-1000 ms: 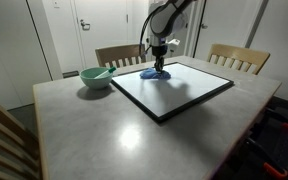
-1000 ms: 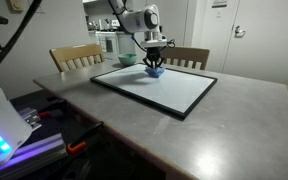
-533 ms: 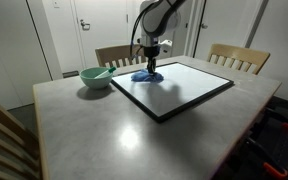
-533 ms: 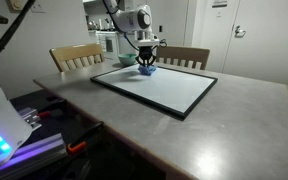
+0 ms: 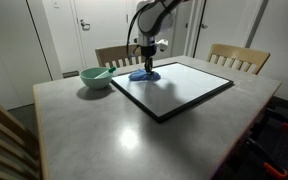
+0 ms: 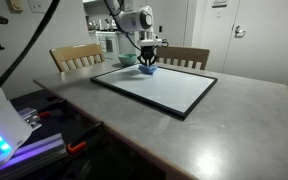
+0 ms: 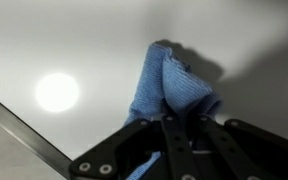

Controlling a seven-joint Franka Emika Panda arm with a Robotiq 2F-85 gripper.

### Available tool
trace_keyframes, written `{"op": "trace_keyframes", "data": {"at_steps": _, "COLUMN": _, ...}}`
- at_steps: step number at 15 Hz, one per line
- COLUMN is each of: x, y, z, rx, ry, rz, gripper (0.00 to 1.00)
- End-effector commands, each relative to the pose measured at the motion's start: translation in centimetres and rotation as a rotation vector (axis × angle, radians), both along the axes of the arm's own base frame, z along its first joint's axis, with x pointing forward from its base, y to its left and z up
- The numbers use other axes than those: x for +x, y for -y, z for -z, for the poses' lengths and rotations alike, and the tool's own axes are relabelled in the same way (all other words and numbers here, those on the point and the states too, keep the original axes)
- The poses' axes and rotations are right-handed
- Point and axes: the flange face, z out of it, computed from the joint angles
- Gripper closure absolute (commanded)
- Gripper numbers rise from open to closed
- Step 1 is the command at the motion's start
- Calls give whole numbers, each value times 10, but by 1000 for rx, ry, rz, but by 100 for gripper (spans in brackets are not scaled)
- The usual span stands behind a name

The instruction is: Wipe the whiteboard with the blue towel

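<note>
The whiteboard (image 5: 174,88) lies flat on the table, glossy white with a thin black frame; it shows in both exterior views (image 6: 156,87) and fills the wrist view (image 7: 54,50). My gripper (image 5: 146,68) (image 6: 148,66) points straight down at the board's far corner nearest the bowl. Its fingers (image 7: 172,118) are shut on the blue towel (image 7: 169,85), which hangs bunched from them and presses on the board surface (image 5: 141,75) (image 6: 147,71).
A teal-green bowl (image 5: 95,76) stands on the grey table (image 5: 104,130) just beyond the board's corner. Wooden chairs (image 5: 236,57) (image 6: 74,56) stand around the table. A lamp reflection (image 7: 57,92) glares on the board.
My gripper has slid the blue towel across the board toward the corner by the bowl.
</note>
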Motion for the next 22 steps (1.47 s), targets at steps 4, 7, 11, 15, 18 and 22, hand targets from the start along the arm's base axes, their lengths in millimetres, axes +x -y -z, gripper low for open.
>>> {"op": "trace_keyframes", "data": {"at_steps": 4, "x": 28, "y": 1, "z": 21, "rx": 22, "ry": -6, "rz": -34, "gripper": 97}}
{"op": "trace_keyframes", "data": {"at_steps": 7, "x": 28, "y": 13, "z": 24, "rx": 3, "ry": -27, "rz": -19, "gripper": 97}}
{"op": "trace_keyframes", "data": {"at_steps": 11, "x": 26, "y": 43, "z": 14, "rx": -19, "ry": -7, "rz": 44, "gripper": 97}}
{"op": "trace_keyframes", "data": {"at_steps": 15, "x": 23, "y": 81, "z": 14, "rx": -75, "ry": 8, "rz": 111, "gripper": 97}}
{"op": "trace_keyframes", "data": {"at_steps": 18, "x": 23, "y": 80, "z": 18, "rx": -52, "ry": 5, "rz": 121, "gripper": 97}}
{"op": "trace_keyframes", "data": {"at_steps": 22, "x": 25, "y": 40, "z": 21, "rx": 3, "ry": -2, "rz": 44, "gripper": 97}}
